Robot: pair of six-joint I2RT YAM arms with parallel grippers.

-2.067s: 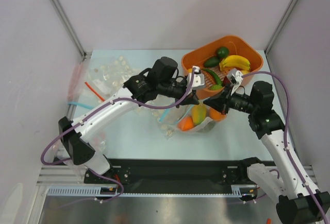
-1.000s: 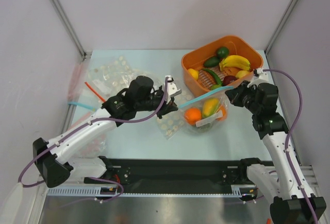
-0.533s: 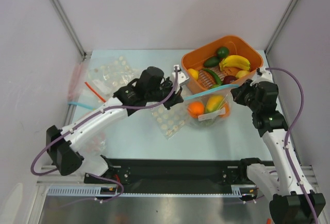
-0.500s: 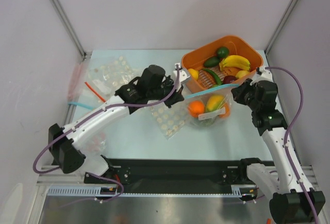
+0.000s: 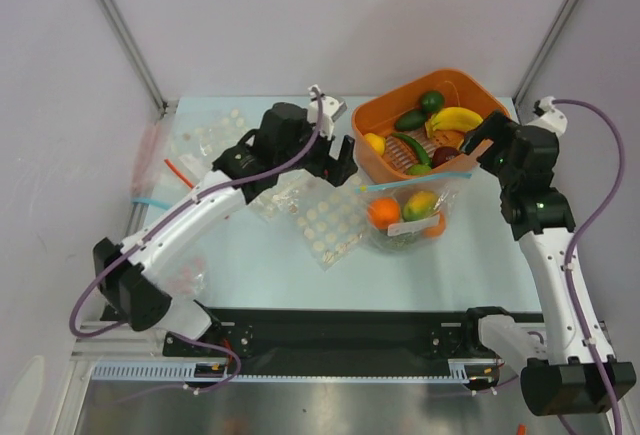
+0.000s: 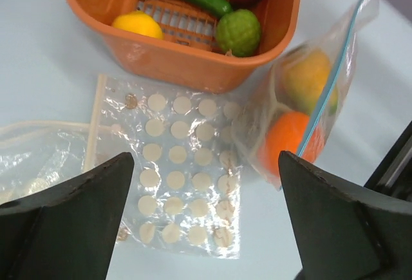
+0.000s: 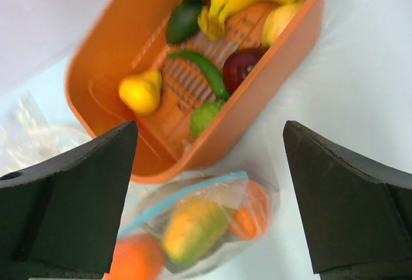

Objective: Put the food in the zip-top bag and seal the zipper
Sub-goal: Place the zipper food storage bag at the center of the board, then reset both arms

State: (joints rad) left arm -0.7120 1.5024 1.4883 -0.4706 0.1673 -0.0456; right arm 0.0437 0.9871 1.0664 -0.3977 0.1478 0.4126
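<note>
With left gripper (image 6: 203,223) and right gripper (image 7: 206,197) open and empty, the unheld bag (image 5: 396,239) may slump nearward, parting its zipper (image 5: 415,182).

Top camera looks down from behind; both nearer wrist cameras share the zip-top bag (image 6: 308,103) and basket (image 6: 187,67).

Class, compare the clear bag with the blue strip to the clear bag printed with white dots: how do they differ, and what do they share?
The blue-strip bag bulges around an orange and a mango; the dotted bag lies flat. The blue-strip bag's film is plain; the dotted bag's carries rows of white dots. Both are clear soft plastic, lying beside the orange basket.
</note>
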